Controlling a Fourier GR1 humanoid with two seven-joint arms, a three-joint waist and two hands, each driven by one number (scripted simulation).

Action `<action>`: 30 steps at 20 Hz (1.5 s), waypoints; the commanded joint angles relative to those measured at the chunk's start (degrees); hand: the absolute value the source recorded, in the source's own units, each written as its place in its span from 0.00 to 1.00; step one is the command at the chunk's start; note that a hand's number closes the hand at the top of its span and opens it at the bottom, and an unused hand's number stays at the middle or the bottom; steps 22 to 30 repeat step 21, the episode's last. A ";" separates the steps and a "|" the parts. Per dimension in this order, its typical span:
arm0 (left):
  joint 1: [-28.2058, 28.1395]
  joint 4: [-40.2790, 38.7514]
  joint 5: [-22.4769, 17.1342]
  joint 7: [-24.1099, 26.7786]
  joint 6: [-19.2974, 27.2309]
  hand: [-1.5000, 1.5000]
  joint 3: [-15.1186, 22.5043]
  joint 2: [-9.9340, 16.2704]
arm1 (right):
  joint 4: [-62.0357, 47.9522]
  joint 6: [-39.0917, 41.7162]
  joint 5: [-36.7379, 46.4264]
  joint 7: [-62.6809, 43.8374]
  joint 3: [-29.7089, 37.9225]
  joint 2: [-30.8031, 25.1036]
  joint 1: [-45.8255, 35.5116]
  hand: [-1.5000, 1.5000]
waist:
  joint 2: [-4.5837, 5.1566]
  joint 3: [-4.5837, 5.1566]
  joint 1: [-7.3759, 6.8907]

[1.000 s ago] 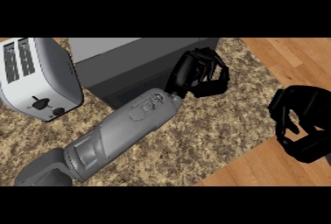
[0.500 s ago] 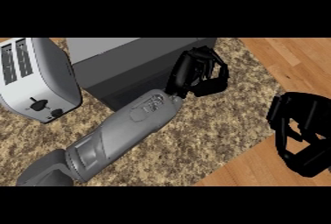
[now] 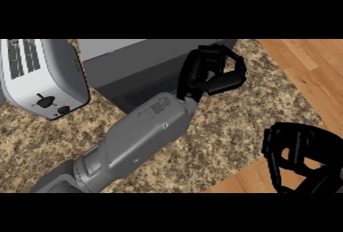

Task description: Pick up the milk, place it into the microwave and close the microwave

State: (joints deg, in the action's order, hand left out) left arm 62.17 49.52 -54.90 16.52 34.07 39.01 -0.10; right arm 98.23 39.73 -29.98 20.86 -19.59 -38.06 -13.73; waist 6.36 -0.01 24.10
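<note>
At upper left a toaster point(image 3: 41, 74) stands on the counter point(image 3: 227, 131); beside it, the microwave point(image 3: 137, 68). Left hand point(image 3: 211, 72) curls at its corner, holding nothing visible; right hand point(image 3: 298, 156), lower right, also curled. Milk unseen, contents hidden; a carton likely handles light, gripped by its sides.

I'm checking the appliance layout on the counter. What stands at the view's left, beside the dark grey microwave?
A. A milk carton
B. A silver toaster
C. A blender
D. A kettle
B: a silver toaster with two top slots and front knobs stands on the counter, left of the microwave.
</note>
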 commanded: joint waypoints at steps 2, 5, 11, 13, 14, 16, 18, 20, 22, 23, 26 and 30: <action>-5.62 -5.29 -6.84 0.17 -2.37 1.00 -5.92 0.09 | 3.21 0.17 -0.64 0.38 -2.23 1.16 3.19 1.00 | 0.57 0.36 -1.71; -5.79 -6.31 -7.92 1.08 -5.31 1.00 -5.26 0.09 | 4.47 -1.11 -0.13 0.00 -3.21 2.15 4.46 1.00 | 0.70 0.28 -3.35; -7.47 -8.24 -10.34 2.42 -11.32 1.00 -3.69 1.20 | 7.85 -3.41 0.63 0.19 -4.10 3.27 7.73 1.00 | 0.28 0.31 -5.28; -8.31 -8.83 -10.89 2.85 -13.27 1.00 -2.87 1.60 | 8.84 -4.65 0.92 -0.11 -4.85 4.06 9.02 1.00 | 0.25 0.36 -6.18; -8.16 -9.16 -10.76 3.44 -13.69 1.00 -2.43 1.61 | 9.22 -4.87 1.29 -0.18 -5.15 4.15 9.39 1.00 | 0.61 0.34 -5.99; -8.07 -9.55 -11.60 3.25 -16.07 1.00 -2.34 2.36 | 10.74 -5.79 2.05 -0.18 -5.39 4.41 10.21 1.00 | 0.26 0.38 -6.44; -7.91 -10.15 -11.90 3.47 -17.79 1.00 -1.75 2.28 | 11.90 -6.55 2.50 -0.19 -6.00 5.03 10.94 1.00 | 0.48 0.34 -6.69; -7.93 -10.73 -12.42 3.70 -18.97 1.00 -1.45 1.92 | 13.14 -7.24 3.70 -0.58 -7.05 5.36 11.76 1.00 | 0.34 0.34 -7.09; -8.48 -11.13 -12.39 4.27 -19.48 1.00 -1.07 2.20 | 13.35 -7.87 3.76 -0.61 -6.98 5.37 12.78 1.00 | 0.50 0.32 -6.90; -8.48 -11.13 -12.39 4.27 -19.48 1.00 -1.07 2.20 | 13.35 -7.87 3.76 -0.61 -6.98 5.37 12.78 1.00 | 0.50 0.32 -6.90; -8.48 -11.13 -12.39 4.27 -19.48 1.00 -1.07 2.20 | 13.35 -7.87 3.76 -0.61 -6.98 5.37 12.78 1.00 | 0.50 0.32 -6.90; -8.48 -11.13 -12.39 4.27 -19.48 1.00 -1.07 2.20 | 13.35 -7.87 3.76 -0.61 -6.98 5.37 12.78 1.00 | 0.50 0.32 -6.90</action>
